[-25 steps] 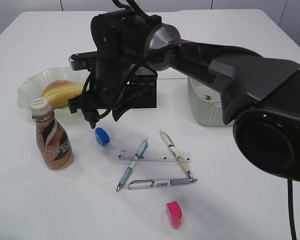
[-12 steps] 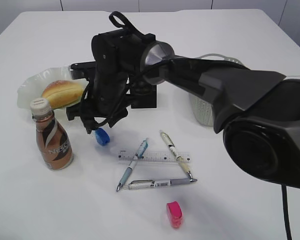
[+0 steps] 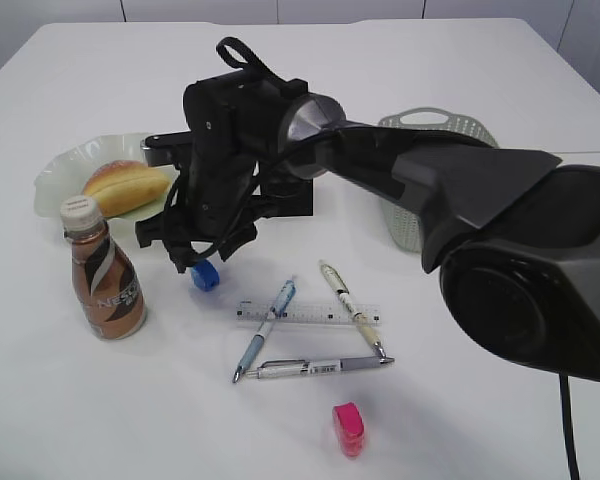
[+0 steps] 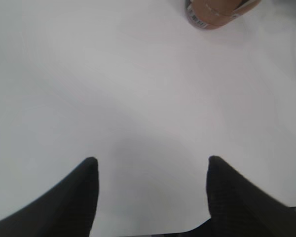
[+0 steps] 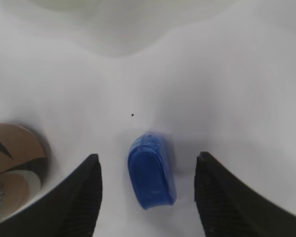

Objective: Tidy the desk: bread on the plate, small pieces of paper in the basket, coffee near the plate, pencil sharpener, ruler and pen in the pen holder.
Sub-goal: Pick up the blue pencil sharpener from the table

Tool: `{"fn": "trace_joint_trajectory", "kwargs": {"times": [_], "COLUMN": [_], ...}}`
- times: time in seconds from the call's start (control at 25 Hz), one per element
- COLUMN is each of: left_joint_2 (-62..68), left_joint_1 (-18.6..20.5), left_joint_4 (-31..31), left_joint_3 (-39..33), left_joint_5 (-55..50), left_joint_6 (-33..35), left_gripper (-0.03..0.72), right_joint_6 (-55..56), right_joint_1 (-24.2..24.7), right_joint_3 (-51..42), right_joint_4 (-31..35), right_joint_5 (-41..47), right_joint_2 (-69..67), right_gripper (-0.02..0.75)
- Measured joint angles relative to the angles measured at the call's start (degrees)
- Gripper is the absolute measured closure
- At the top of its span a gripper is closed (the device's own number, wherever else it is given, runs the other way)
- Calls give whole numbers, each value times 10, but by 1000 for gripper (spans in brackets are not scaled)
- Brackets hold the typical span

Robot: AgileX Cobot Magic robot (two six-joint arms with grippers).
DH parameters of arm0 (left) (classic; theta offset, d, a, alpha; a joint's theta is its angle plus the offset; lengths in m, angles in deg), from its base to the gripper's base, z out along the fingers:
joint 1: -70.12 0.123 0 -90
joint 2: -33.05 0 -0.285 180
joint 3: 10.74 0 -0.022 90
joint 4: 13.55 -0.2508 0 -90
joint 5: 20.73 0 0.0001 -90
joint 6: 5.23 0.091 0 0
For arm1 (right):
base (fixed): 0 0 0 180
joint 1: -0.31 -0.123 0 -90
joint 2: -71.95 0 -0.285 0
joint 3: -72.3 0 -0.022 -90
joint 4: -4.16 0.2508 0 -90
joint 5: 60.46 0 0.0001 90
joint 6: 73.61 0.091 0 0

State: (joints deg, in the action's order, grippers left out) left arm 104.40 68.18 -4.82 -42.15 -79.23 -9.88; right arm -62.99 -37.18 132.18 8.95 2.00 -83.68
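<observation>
Bread point(image 3: 126, 187) lies in the pale green plate point(image 3: 55, 172) at the left of the desk point(image 3: 460, 420), and we see the coffee point(image 3: 102, 279) standing upright just in front of that plate, on the bare white top. Behind the arm the black pen holder point(image 3: 295, 195) is mostly hidden, so we cannot tell what, if anything, sits inside it. The basket point(image 3: 442, 130) shows only its perforated rim and one handle past the arm; its contents are out of sight too, and we make out no scraps of paper anywhere. Our right gripper point(image 5: 147, 195) hangs low over the blue pencil sharpener point(image 5: 151, 169), its jaws apart with the sharpener lying between them on the desk, apparently untouched by either finger. A pink pencil sharpener point(image 3: 348, 428) rests near the front edge, well apart from the rest. The ruler point(image 3: 310, 313) lies flat mid-desk with a blue pen point(image 3: 266, 325) and a yellowish pen point(image 3: 348, 306) crossing it, and a grey pen point(image 3: 325, 367) just in front. Our left gripper point(image 4: 150, 165) has its jaws apart over bare tabletop, holding nothing.
</observation>
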Motion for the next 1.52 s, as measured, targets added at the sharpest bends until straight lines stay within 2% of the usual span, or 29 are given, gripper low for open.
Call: {"fn": "trace_joint_trajectory", "kwargs": {"times": [0.52, 0.64, 1.0, 1.32, 1.52], "left_joint_2": [0, 0, 0, 0, 0], "left_joint_1": [0, 0, 0, 0, 0], "left_joint_4": [0, 0, 0, 0, 0], "left_joint_3": [0, 0, 0, 0, 0], "left_joint_5": [0, 0, 0, 0, 0], "left_joint_6": [0, 0, 0, 0, 0], "left_gripper": [192, 192, 192, 192, 192], "right_joint_6": [13, 14, 14, 14, 18], "right_joint_1": [0, 0, 0, 0, 0], "right_joint_3": [0, 0, 1, 15, 89], "right_joint_4": [-6, -6, -6, -9, -10], "right_joint_5": [-3, -3, -3, 13, 74], "right_joint_2": [-21, -21, -21, -21, -21], "right_gripper": [302, 342, 532, 551, 551]}}
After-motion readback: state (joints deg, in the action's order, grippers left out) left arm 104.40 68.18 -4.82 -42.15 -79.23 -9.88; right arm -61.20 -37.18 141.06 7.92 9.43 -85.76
